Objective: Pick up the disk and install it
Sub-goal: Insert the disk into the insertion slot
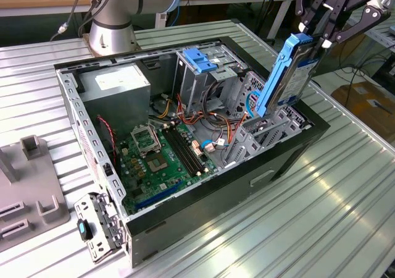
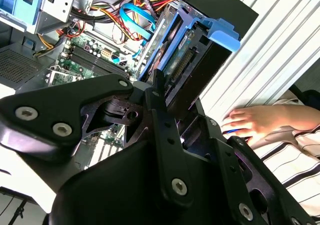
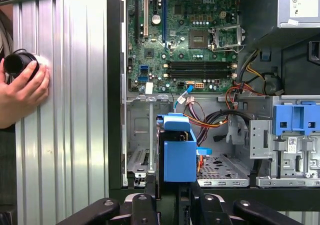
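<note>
Ribbed table [image 1: 345, 185]; down-pointing claw [image 1: 316, 36] around disk [image 1: 281, 83]

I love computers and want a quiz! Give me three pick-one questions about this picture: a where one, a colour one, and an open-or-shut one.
1. Where is the disk?
A) on the floor
B) in the gripper, upright over the computer case
C) on a shelf
2. What colour are the disk's rails?
A) red
B) green
C) blue
3. The computer case is:
A) open
B) lidded
C) upside down
Answers: 1 B, the gripper clamps its top end; 2 C, bright blue runs along its edge; 3 A, the motherboard shows inside.
</note>
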